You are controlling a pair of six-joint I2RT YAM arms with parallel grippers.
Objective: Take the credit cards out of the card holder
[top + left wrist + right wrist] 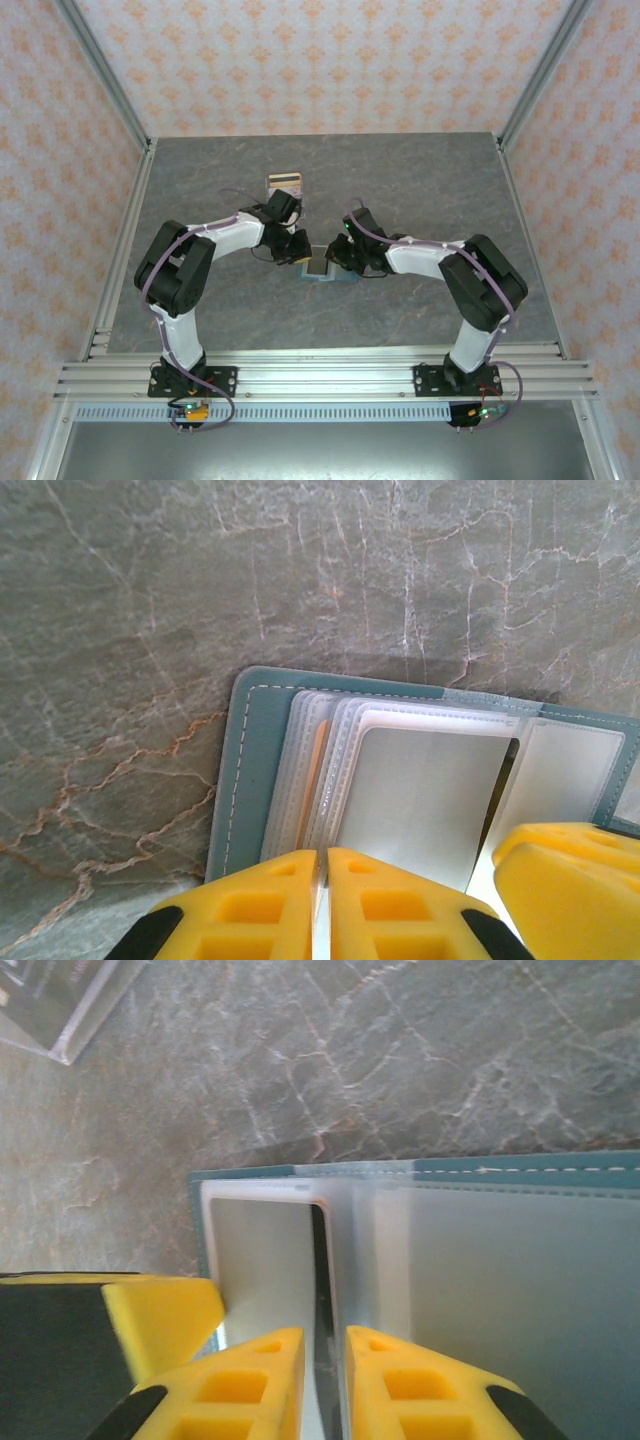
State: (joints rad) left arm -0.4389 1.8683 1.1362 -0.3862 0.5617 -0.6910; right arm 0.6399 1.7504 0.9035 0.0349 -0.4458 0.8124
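The left hand (322,856) is closed on a thin white sheet (320,920) in the holder (250,770). The right hand (325,1332) is closing on an upright sleeve (324,1260), fingers almost together. The holder lies open on the desk (430,180) between both hands, with an orange card (318,765) in its sleeves. At its 12 o'clock, apart, lies a clear box with cards (284,182).

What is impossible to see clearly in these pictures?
- Left wrist view: whether the left gripper pinches a card or a sleeve; the bottom edge cuts it off.
- Top view: the card holder, its contents too small to read.
- Right wrist view: the credit cards, print blurred, cut by the top corner.
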